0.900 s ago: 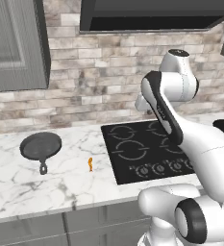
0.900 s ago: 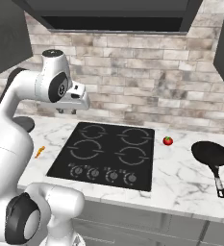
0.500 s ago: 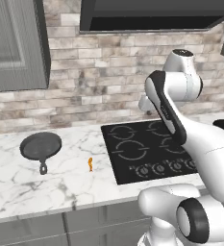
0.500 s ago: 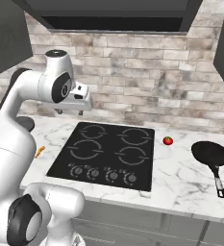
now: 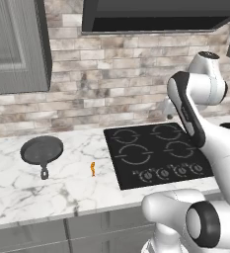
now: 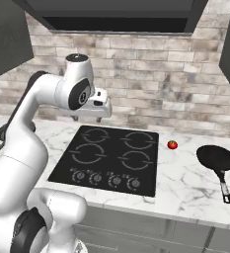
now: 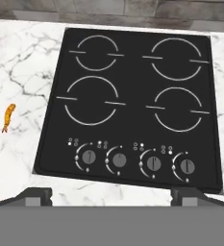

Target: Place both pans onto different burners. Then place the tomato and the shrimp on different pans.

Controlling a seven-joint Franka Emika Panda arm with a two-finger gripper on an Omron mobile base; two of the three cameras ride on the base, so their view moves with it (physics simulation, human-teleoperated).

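Readable text: I find none in any view.
Cooktop (image 7: pixel 132 72): no brand or lettering that I can read.
Knobs (image 7: pixel 119 160): I see small white dot markers above each of the four, too small to read as signs; no numbers on the dials.
Burners (image 7: pixel 91 101): plain grey ring outlines, no labels.
Hood (image 6: pixel 116 15): dark, unmarked.
Cabinet (image 5: pixel 13 44): no label.
Counter (image 5: pixel 52 192): marble veining only, no print.

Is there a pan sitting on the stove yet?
No, all four burners on the cooktop are bare.
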